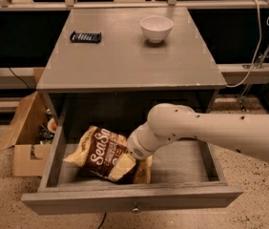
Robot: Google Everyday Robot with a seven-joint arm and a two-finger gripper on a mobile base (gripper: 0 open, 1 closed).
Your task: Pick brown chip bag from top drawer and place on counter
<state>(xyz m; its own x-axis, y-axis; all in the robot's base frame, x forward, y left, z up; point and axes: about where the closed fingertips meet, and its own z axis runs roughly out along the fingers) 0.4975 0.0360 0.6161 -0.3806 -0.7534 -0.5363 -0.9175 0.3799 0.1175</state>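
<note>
The brown chip bag [100, 151] lies in the left half of the open top drawer [125, 198], white lettering facing up. My white arm [172, 128] reaches in from the right and down into the drawer. My gripper sits at the end of the wrist [139, 147], right over the bag's right end, and its pale yellow fingers show below the wrist. The grey counter [125, 56] is above the drawer.
A white bowl [156, 28] stands at the counter's back right. A small flat black packet [86, 36] lies at its back left. An open cardboard box [25, 137] stands on the floor left of the cabinet. The drawer's right half [182, 163] is bare.
</note>
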